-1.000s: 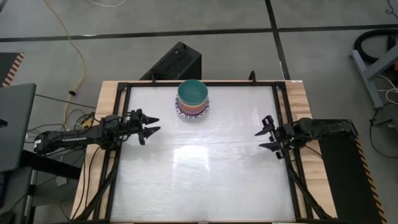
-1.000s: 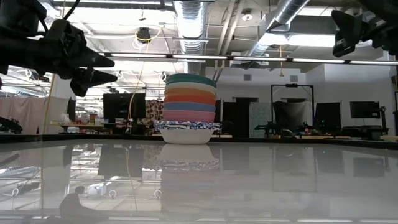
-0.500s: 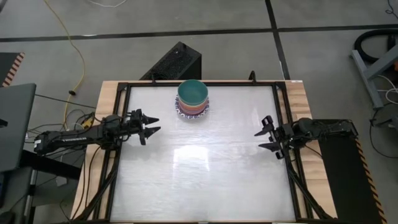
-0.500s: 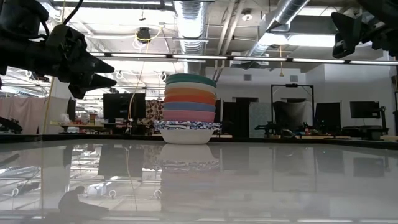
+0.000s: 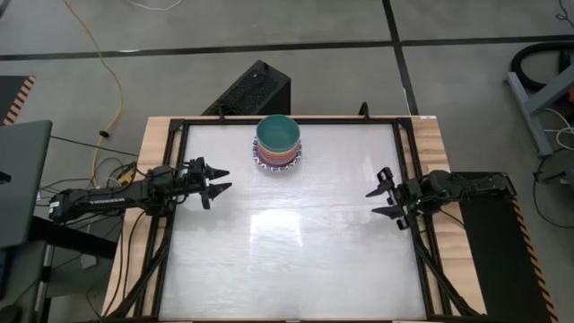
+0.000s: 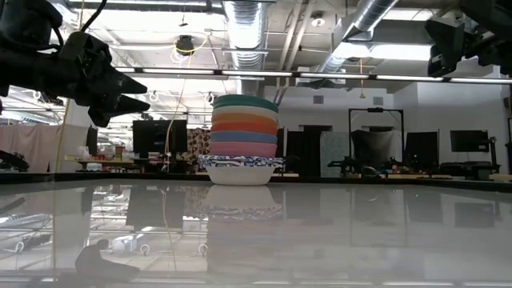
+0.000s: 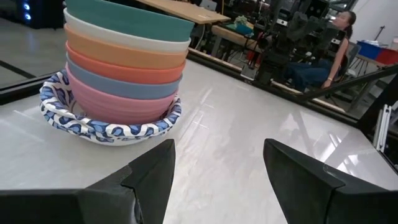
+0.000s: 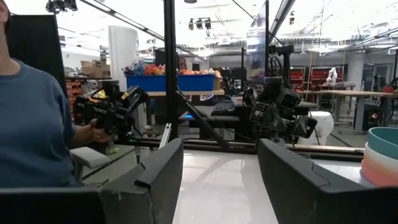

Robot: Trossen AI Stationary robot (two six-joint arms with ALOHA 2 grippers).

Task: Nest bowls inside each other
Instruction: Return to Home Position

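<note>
With the nested stack of coloured round bowls (image 5: pixel 278 142) standing far-centre on the white table (image 5: pixel 287 242), we should retract the spread, empty left gripper (image 5: pixel 224 180) and right gripper (image 5: pixel 373 201) level, clear of it.

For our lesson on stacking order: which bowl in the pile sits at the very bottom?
The white bowl with the blue patterned rim: it alone rests on the table, with the plain pink bowl nested in it.
</note>
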